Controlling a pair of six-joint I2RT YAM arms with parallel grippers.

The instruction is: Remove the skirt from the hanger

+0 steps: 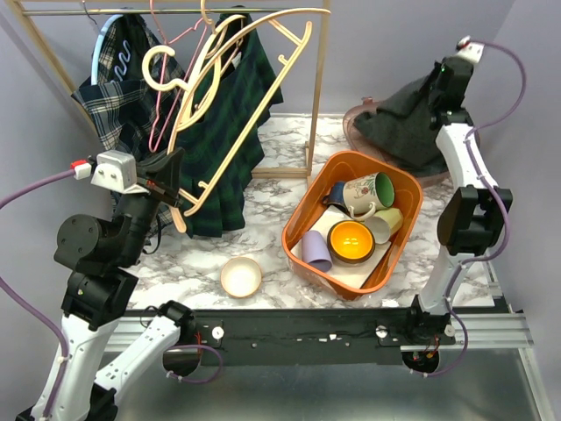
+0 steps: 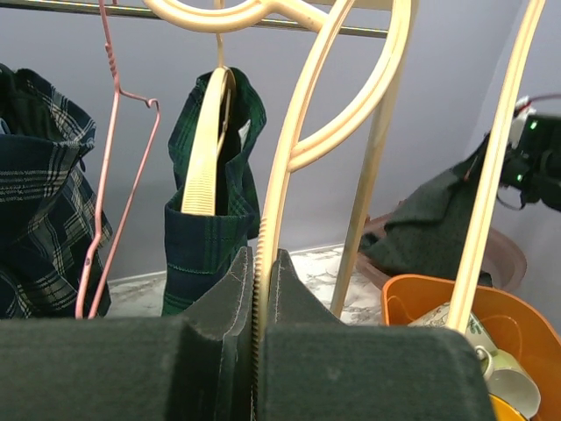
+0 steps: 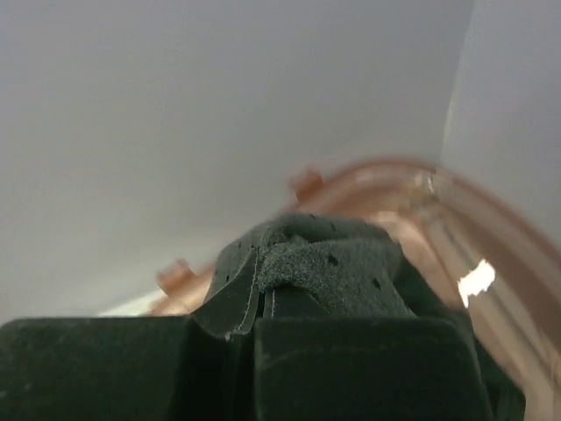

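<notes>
The left hand (image 1: 173, 168) is shut tight on the thin edge of a big cream hanger (image 2: 270, 219). The hanger is tilted, with its top up near the rail (image 1: 175, 11) and its low end by the hand.

The skirt (image 1: 223, 158) is dark grey. A green checked cloth hangs from the rail, just behind the cream hanger, and its bottom comes down close to the worktop (image 1: 272, 193). From the left wrist you can see that checked cloth folded over a cream bar. I cannot tell if that bar is part of the hanger the hand holds. Another checked cloth (image 1: 110, 96) hangs farther left on the rail.

The right hand (image 1: 436, 88) is far off on the right side. It is shut on the grey skirt (image 1: 403, 123). The cloth sits in a pink tub (image 3: 456, 197) at the back of the worktop.

An orange bin (image 1: 307, 197) sits in the middle of the worktop. It has a mug (image 1: 368, 193) that is green inside, more cups, and a yellow bowl (image 1: 351, 239). A small pale bowl (image 1: 241, 276) sits on the worktop near the front, between the left arm and the bin.
</notes>
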